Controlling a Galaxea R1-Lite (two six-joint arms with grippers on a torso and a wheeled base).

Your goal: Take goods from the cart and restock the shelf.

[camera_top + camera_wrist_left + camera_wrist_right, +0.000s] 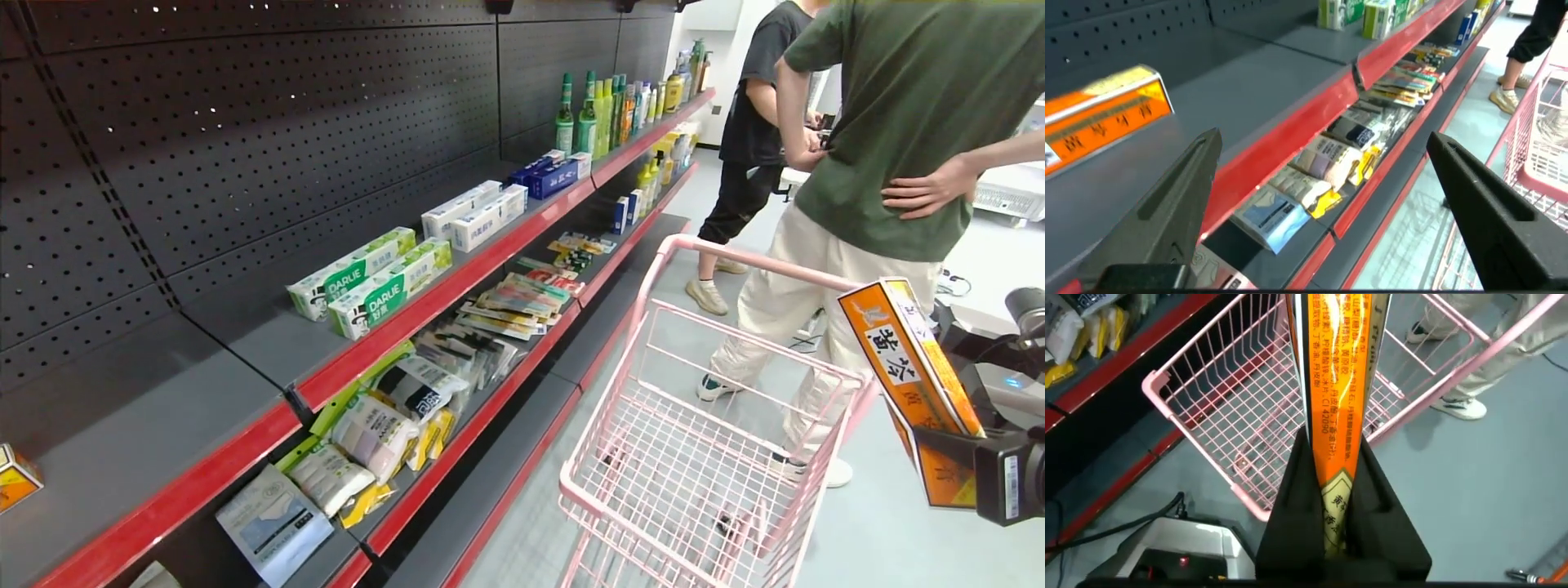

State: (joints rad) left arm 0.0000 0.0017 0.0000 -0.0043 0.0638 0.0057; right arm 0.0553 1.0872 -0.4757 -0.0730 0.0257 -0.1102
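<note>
At the lower right of the head view, the right gripper point(947, 457) is shut tight on a tall orange box point(910, 367) and holds it up next to the pink cart point(694, 457). The grey floor shows through the cart's wire bottom. The left gripper point(1323, 220) has its two fingers spread wide, near the shelf point(122, 425). A second orange box point(12, 478) sits on the top board at the far left edge. Green and white boxes point(367, 282) lie further along, and soft packets point(375, 433) fill the board below.
</note>
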